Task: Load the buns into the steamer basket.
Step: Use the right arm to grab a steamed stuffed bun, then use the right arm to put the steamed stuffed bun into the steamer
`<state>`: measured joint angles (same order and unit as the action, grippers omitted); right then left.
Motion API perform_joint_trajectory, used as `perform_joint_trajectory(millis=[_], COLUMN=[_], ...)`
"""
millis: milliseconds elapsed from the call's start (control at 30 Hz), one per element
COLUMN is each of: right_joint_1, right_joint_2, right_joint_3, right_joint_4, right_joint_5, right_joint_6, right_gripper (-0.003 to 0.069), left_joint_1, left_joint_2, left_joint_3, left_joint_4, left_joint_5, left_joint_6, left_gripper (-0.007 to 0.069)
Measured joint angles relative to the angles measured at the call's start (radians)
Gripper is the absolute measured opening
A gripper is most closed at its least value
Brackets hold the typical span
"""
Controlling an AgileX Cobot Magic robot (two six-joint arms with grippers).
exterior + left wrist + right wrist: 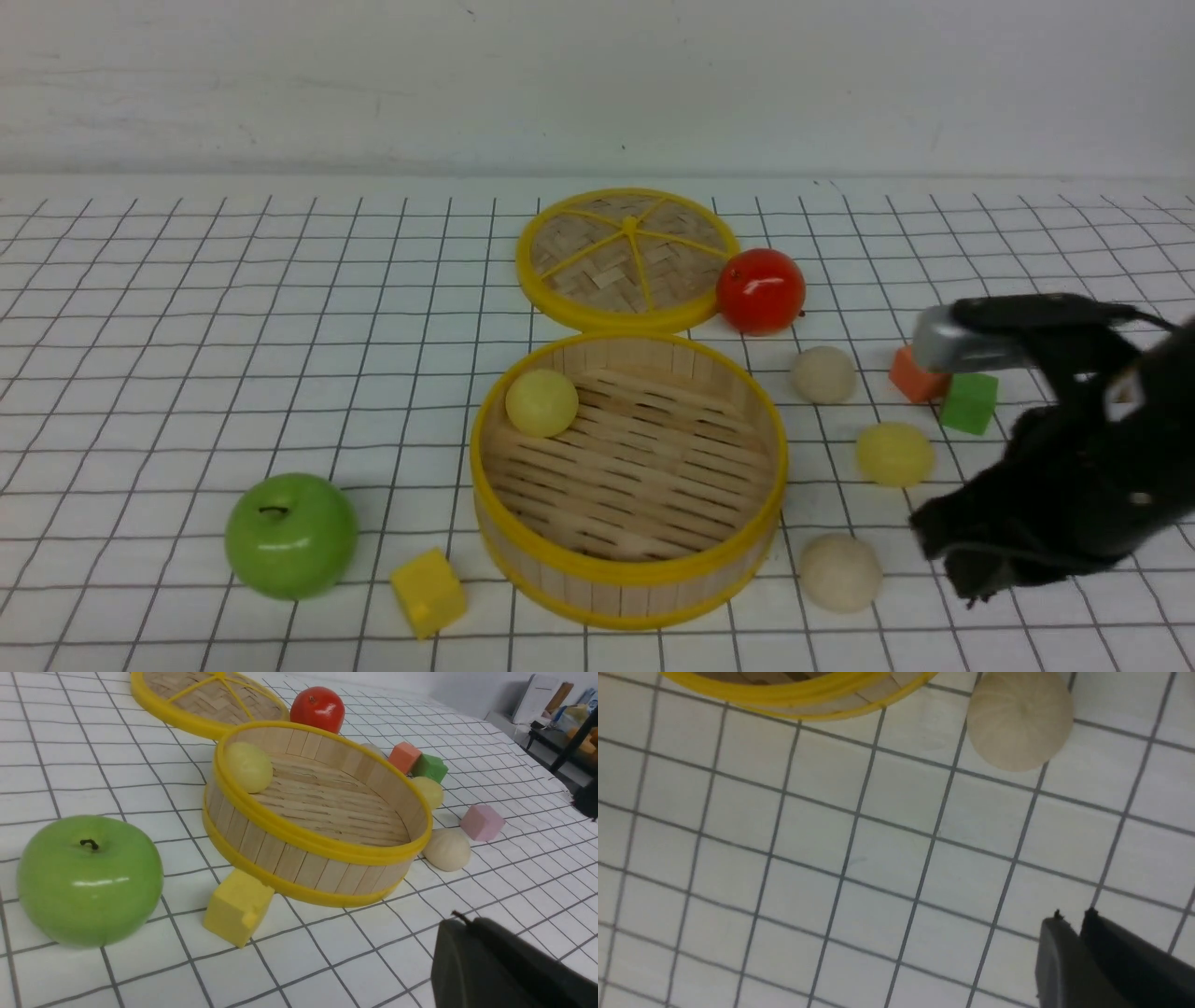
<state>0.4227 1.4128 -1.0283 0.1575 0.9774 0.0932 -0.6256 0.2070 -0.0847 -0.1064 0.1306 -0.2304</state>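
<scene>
The steamer basket (627,579) stands in the middle with one pale yellow bun (541,402) inside, against its far-left wall. Three buns lie on the cloth to its right: a cream one (822,374) farthest, a yellow one (894,455) in between, a cream one (840,571) nearest. My right gripper (971,579) hovers just right of that nearest cream bun (1020,723); its fingers (1052,952) are shut with nothing between them. My left gripper (460,917) is shut and empty, near the basket's (317,844) front side, and is out of the front view.
The woven lid (627,259) lies behind the basket with a red apple (760,290) beside it. A green apple (290,535) and yellow cube (428,592) sit front left. Orange (915,375) and green (968,403) cubes lie at the right, a pink cube (482,822) near them.
</scene>
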Motion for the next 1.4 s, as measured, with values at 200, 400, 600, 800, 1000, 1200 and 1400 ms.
perform_joint_trajectory(millis=[200, 400, 600, 800, 1000, 1200, 1400], right_joint_1=[0.028, 0.026, 0.026, 0.026, 0.026, 0.026, 0.062], right_joint_2=[0.173, 0.276, 0.354, 0.39, 0.393, 0.367, 0.225], right_joint_3=[-0.092, -0.11, -0.121, -0.121, -0.122, -0.124, -0.192], right_joint_4=[-0.077, -0.063, -0.063, -0.063, -0.088, -0.1, -0.092], right_joint_5=[-0.067, -0.151, -0.206, -0.226, -0.226, -0.195, -0.142], right_joint_6=[0.055, 0.057, 0.057, 0.057, 0.046, 0.017, 0.006], right_gripper=[0.0254, 0.0329, 0.033, 0.0276, 0.0079, 0.0012, 0.0012], left_joint_1=[0.0, 0.0, 0.0, 0.0, 0.0, 0.0, 0.0], left_joint_2=[0.0, 0.0, 0.0, 0.0, 0.0, 0.0, 0.0], left_joint_3=[0.0, 0.0, 0.0, 0.0, 0.0, 0.0, 0.0], left_joint_4=[0.0, 0.0, 0.0, 0.0, 0.0, 0.0, 0.0], left_joint_5=[0.0, 0.0, 0.0, 0.0, 0.0, 0.0, 0.0], left_joint_6=[0.0, 0.0, 0.0, 0.0, 0.0, 0.0, 0.0], left_gripper=[-0.0013, -0.0013, -0.001, -0.0005, 0.0, 0.0, 0.0005])
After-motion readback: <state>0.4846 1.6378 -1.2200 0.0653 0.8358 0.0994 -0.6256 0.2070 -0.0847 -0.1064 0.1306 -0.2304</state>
